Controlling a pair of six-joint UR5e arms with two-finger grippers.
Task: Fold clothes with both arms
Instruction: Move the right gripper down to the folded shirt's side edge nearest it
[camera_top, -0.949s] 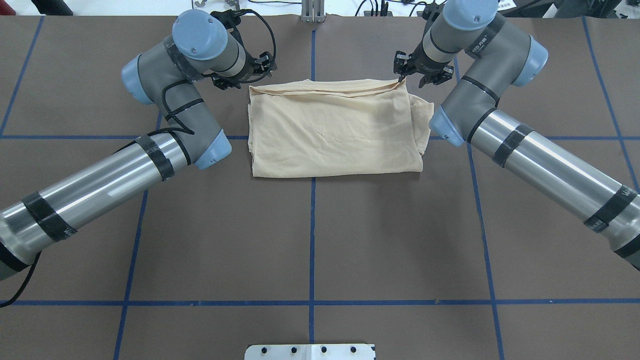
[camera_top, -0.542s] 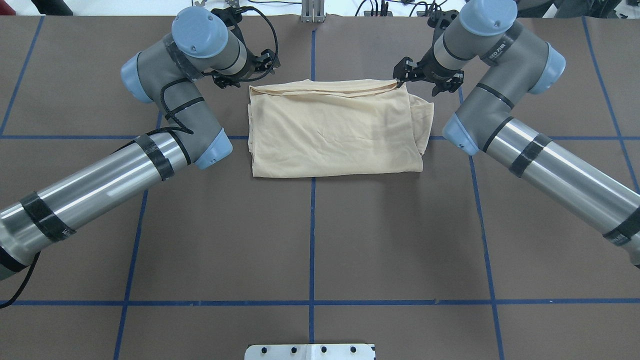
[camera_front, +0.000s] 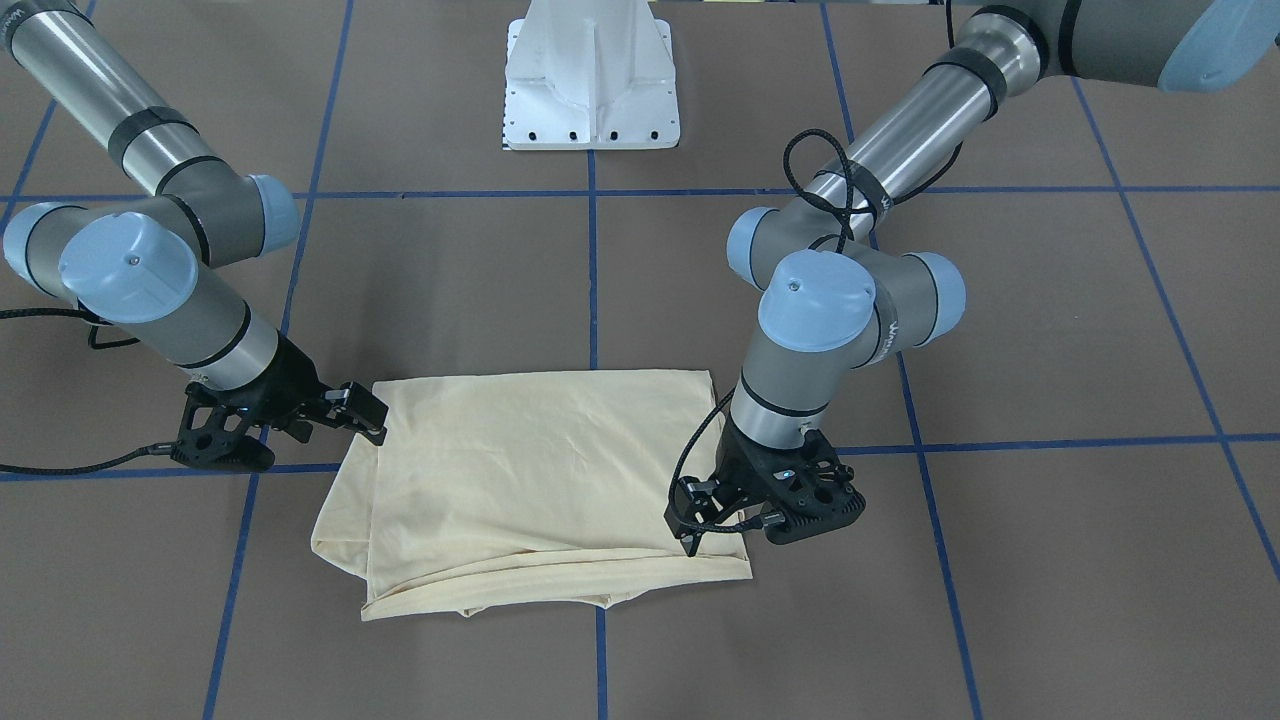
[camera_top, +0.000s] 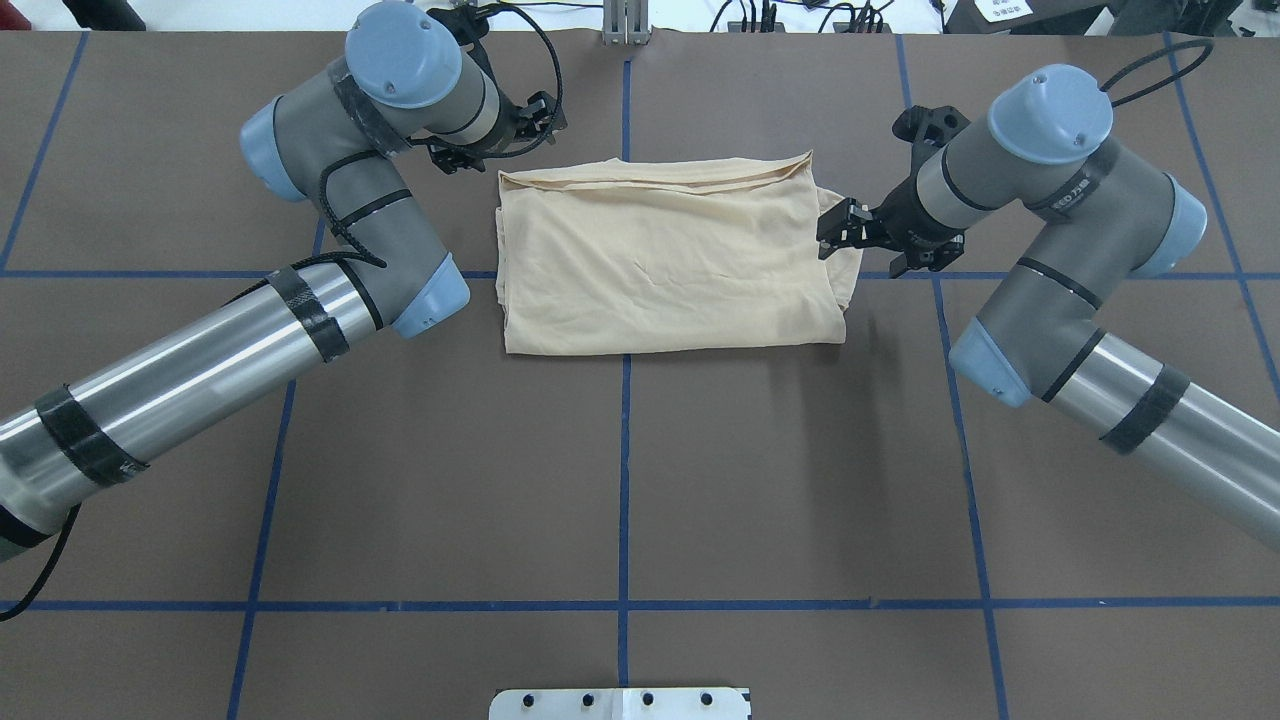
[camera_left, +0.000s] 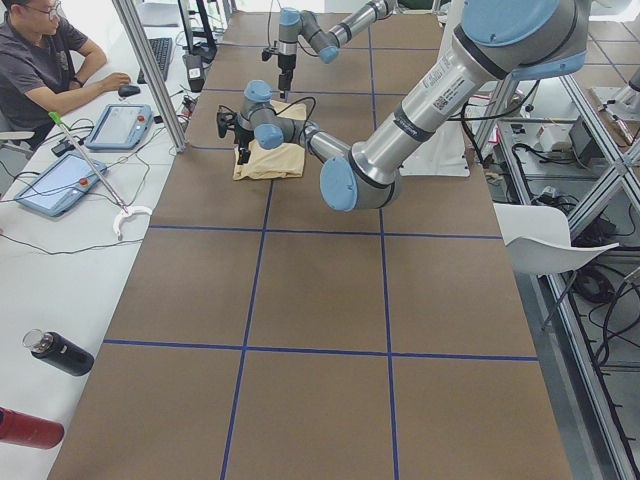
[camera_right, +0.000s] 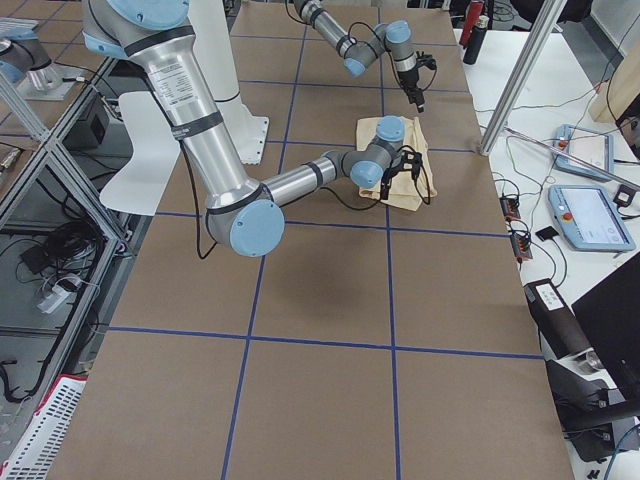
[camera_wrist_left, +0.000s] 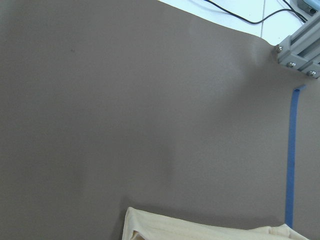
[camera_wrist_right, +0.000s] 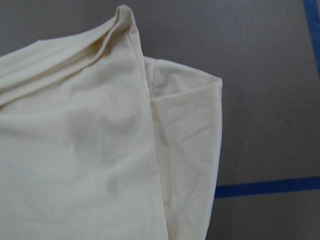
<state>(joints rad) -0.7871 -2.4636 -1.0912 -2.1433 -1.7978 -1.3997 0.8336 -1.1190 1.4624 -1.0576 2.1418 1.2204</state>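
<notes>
At table (camera_top: 620, 480) centre | T-shirt (camera_top: 660, 260) folded cream rectangle | right gripper (camera_top: 836, 222) apart | left gripper (camera_front: 690, 522) apart

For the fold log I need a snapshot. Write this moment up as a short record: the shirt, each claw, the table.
shirt: cream-yellow, folded to a rough rectangle, lying flat; no graphic showing; on its right side a lower layer sticks out past the top one
left claw: low at the shirt's far left corner; jaws apart
right claw: at the shirt's right edge, jaws apart, holding nothing
table: brown surface with a blue tape grid
fold state: partly folded, neither claw seen gripping cloth
</notes>
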